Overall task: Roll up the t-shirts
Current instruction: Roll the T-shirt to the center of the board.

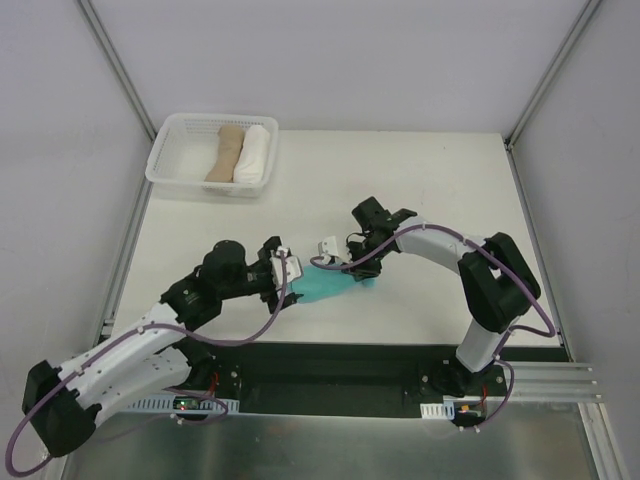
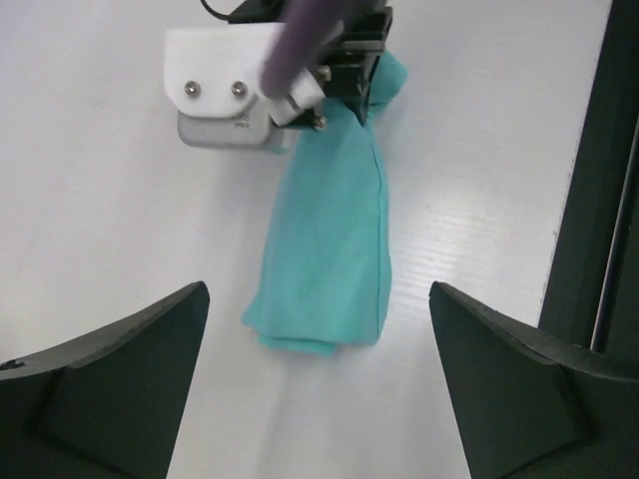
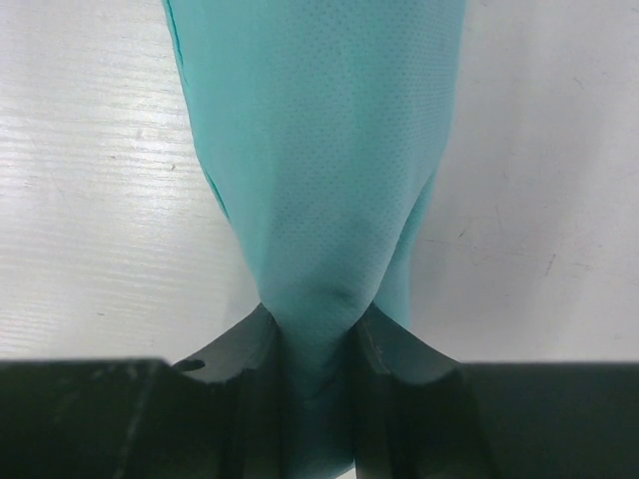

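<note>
The teal t-shirt [image 1: 328, 287] lies gathered into a long narrow bundle on the white table [image 1: 440, 180], near its front edge and between the 2 arms.

The right gripper [image 1: 350, 268] is closed down tight on one end of it. In the right wrist view its 2 fingers [image 3: 399, 364] squeeze the cloth [image 3: 319, 150] to a thin neck, and the right gripper [image 3: 315, 349] leaves no gap but the fabric itself. From there the shirt widens out and runs off the top of that view.

The left gripper [image 1: 295, 278] is spread wide and holds nothing. In the left wrist view its dark fingers [image 2: 120, 379] stand far apart at the bottom corners, and the left gripper [image 2: 318, 289] has the loose end of the shirt [image 2: 329, 239] lying in the gap, clear of both fingers.

Only the left wrist view shows the full length of the bundle: the layered folds at its free end, a seam down one side, and the right gripper [image 2: 364, 100] clamped on the far end. Only the top view shows the white basket [image 1: 165, 165] at the far left of the table, well apart from the shirt, with a tan roll [image 1: 225, 152] and a white roll [image 1: 255, 152] side by side in it.

The right gripper's black fingers hide part of the shirt near its far end in the left wrist view. From above, both grippers cover the ends of the bundle. I cannot tell whether the pinched end is lifted or rests on the table.
</note>
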